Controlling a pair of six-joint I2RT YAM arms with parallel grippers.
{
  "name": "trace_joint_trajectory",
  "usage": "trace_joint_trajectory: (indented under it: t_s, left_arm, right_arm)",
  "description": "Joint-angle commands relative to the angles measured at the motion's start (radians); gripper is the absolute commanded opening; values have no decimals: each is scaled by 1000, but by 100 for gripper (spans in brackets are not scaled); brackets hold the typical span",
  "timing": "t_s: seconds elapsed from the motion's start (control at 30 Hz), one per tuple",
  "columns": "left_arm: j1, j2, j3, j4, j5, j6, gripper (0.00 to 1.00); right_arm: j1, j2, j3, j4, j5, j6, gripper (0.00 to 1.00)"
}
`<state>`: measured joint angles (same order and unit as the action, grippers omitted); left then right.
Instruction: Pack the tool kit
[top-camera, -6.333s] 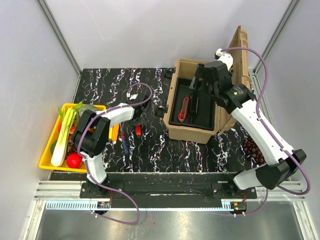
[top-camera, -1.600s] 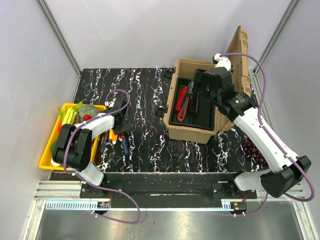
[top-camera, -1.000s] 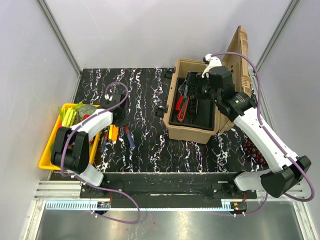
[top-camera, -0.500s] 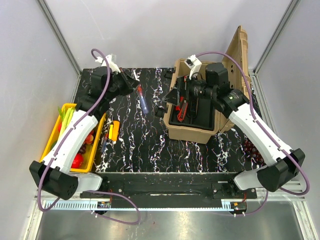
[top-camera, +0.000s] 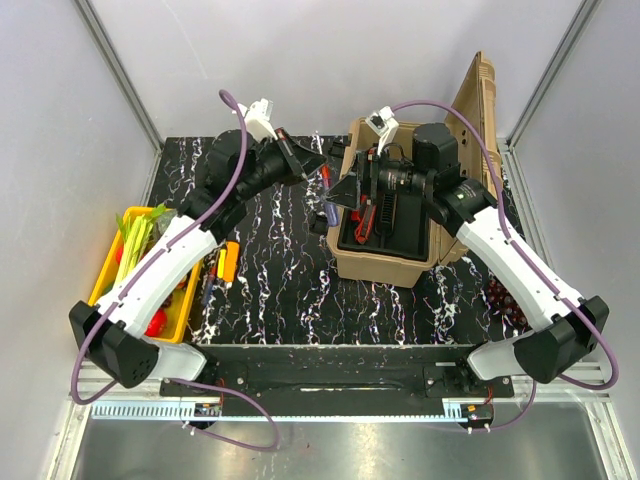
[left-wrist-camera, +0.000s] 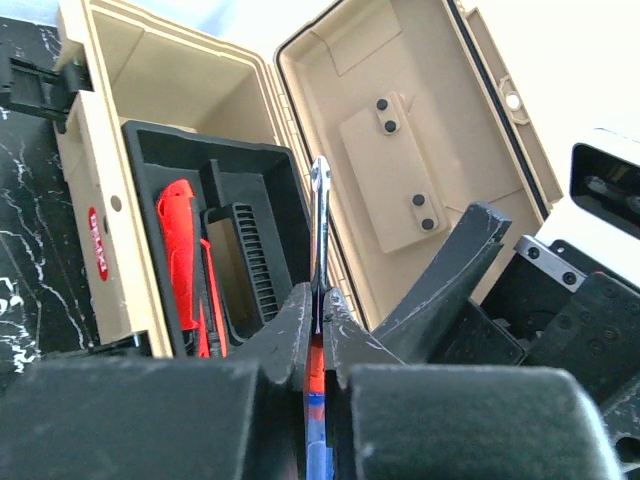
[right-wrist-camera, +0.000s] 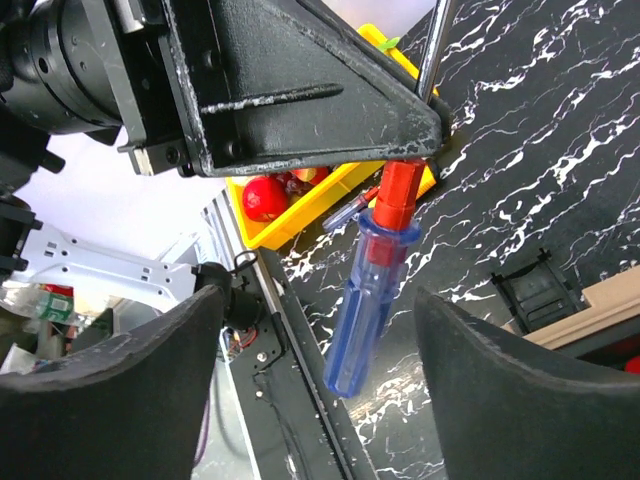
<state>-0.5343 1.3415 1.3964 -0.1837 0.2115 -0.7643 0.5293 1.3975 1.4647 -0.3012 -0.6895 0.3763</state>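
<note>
Over the black marbled table (top-camera: 290, 285), just left of the open toolbox (top-camera: 385, 268), our left gripper (left-wrist-camera: 318, 305) pinches the screwdriver (right-wrist-camera: 358, 300) by its thin steel shaft. Our right gripper (right-wrist-camera: 325, 335) gapes around the blue handle without touching it. We judge the tool light, rigid and smooth, so we'd grasp the thick handle at mid-length.

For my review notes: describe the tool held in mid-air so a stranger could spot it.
Find the open tan toolbox on the right of the table. Near its left wall, the left gripper is shut on a screwdriver. Unlike the red tools in the tray and the orange one on the table, its handle is clear blue with a red collar.
</note>
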Motion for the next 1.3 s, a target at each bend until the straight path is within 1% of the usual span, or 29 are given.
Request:
trace_joint_trajectory:
  t_s: [0.0,0.03,0.07,0.13,0.2,0.33,0.37,0.4,0.47,0.5,0.53,0.57,0.6,0.63,0.7,0.73,0.8,0.83,0.9,0.97,1.03,1.1,1.27]
  left_arm:
    - [-15,13,58,116,38,-44,0]
    - [-18,16,56,122,42,-50,0]
    - [-23,21,56,125,43,-52,0]
    - [-24,22,59,128,48,-56,0]
    - [-23,25,62,127,58,-62,0]
    - [-26,25,58,135,71,-70,0]
    - [-26,25,59,138,72,-72,0]
    - [-24,27,58,138,74,-72,0]
    - [-26,28,56,139,78,-72,0]
    - [-27,28,55,136,77,-69,1]
    - [-26,28,58,129,72,-66,5]
    - [-24,27,59,119,63,-58,10]
    - [-24,27,59,104,51,-52,18]
    - [-26,30,67,81,28,-46,31]
    - [-26,38,111,-11,-21,-18,55]
    - [-26,44,131,-58,-46,5,63]
    - [-24,54,171,-159,-125,36,73]
    - [-24,59,191,-221,-179,46,74]
    - [-13,64,208,-305,-269,63,77]
    - [6,67,201,-361,-297,68,78]
    - [31,64,182,-379,-299,66,79]
    - [51,56,155,-384,-296,66,79]
    - [79,48,113,-387,-302,79,79]
  right_arm:
    - [-2,8,3,-6,33,7,74]
    - [-2,15,5,-12,39,7,68]
    - [-2,18,6,-22,47,9,65]
    - [-2,27,13,-44,71,3,56]
    - [-2,34,19,-65,103,1,50]
    - [-2,44,25,-92,136,-7,49]
    - [-2,43,25,-92,140,-4,47]
    - [-2,46,25,-90,143,-2,44]
    - [0,49,29,-93,153,1,30]
    - [-2,52,32,-93,154,3,20]
    - [-3,51,36,-95,159,4,12]
    - [-2,49,37,-95,166,6,7]
    - [-2,49,37,-98,180,9,2]
    - [-3,43,37,-104,206,13,0]
    - [-3,37,37,-122,273,21,0]
    - [-2,35,42,-137,318,24,0]
    - [-2,31,45,-176,457,38,0]
    - [-2,28,46,-205,537,45,0]
    - [-5,38,55,-284,765,70,0]
    - [-5,57,77,-393,966,93,0]
    - [-6,73,82,-447,1091,113,0]
    - [-11,77,66,-483,1163,127,0]
    - [-18,84,29,-512,1202,145,0]
